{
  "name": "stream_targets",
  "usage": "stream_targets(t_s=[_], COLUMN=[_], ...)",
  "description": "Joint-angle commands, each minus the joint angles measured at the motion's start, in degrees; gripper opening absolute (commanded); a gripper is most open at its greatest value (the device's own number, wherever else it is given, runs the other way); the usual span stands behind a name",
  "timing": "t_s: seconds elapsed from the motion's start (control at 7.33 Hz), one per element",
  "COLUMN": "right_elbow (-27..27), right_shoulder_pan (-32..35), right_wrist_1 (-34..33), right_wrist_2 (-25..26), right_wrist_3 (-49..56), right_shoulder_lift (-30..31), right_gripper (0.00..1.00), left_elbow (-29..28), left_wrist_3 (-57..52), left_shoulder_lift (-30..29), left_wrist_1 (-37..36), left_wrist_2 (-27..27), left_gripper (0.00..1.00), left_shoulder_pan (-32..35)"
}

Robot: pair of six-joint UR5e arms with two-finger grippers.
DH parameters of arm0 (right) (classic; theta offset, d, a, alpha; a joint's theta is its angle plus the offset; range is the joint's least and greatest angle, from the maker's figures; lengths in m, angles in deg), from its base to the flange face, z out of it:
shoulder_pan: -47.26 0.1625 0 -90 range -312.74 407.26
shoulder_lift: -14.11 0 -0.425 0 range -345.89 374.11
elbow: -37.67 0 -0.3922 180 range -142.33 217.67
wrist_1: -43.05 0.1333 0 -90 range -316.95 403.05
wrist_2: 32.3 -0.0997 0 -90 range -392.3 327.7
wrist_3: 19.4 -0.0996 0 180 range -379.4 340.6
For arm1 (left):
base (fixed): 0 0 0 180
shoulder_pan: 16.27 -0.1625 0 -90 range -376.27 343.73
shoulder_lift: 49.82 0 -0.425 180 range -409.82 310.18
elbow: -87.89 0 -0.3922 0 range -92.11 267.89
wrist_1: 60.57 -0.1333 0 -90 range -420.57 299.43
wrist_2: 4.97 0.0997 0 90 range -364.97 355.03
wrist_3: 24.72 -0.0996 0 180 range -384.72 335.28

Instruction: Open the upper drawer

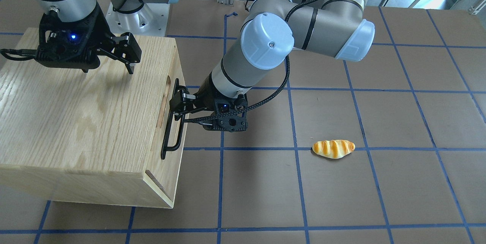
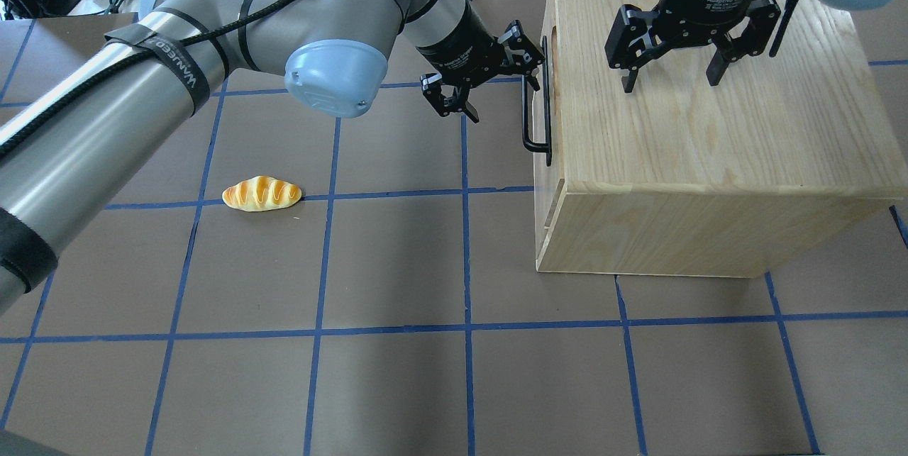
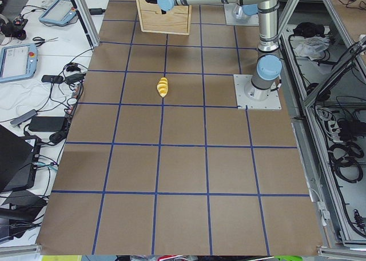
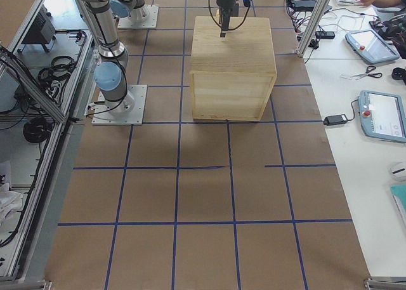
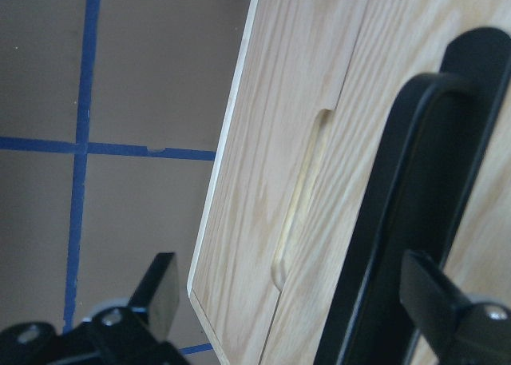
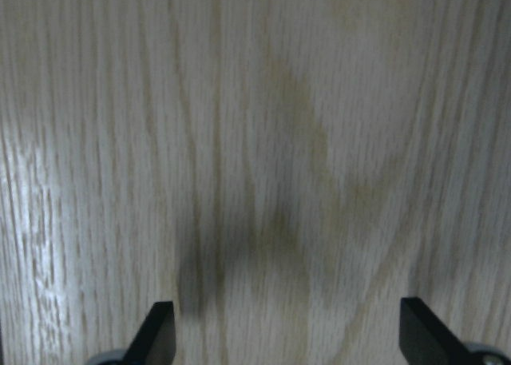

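Note:
The upper drawer (image 5: 399, 45) is a light oak front panel with an oval notch (image 5: 302, 197) in its top edge and a long black bar handle (image 2: 537, 98). It sits shut, flush in the oak cabinet (image 2: 709, 144). My left gripper (image 2: 507, 91) is open at the handle (image 1: 172, 130). In the left wrist view the bar (image 5: 399, 221) runs just inside the right finger (image 5: 447, 309), and the jaws are not closed on it. My right gripper (image 2: 670, 80) is open and empty, just above the cabinet top (image 6: 263, 141).
A toy bread roll (image 2: 261, 193) lies on the brown table with blue grid tape, well to the left of the cabinet in the overhead view; it also shows in the front-facing view (image 1: 333, 148). The cabinet (image 4: 233, 55) stands near the robot's right base.

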Motion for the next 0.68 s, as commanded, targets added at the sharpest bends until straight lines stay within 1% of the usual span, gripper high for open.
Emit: stream_targets(t_s=[0.0, 0.55], right_elbow=[0.0, 0.0], right_shoulder_pan=[-0.1, -0.1], right_wrist_1=[0.0, 0.0], right_wrist_2=[0.0, 0.0], right_wrist_3=[0.0, 0.0], right_shoulder_lift=[0.0, 0.0], right_gripper=[1.0, 1.0], left_elbow=[0.1, 0.4], left_wrist_3=[-0.4, -0.9], left_shoulder_lift=[-0.8, -1.4], left_wrist_1=[-0.5, -0.7], left_wrist_2=[0.0, 0.7], left_gripper=[1.0, 1.0], left_shoulder_pan=[0.1, 0.1])
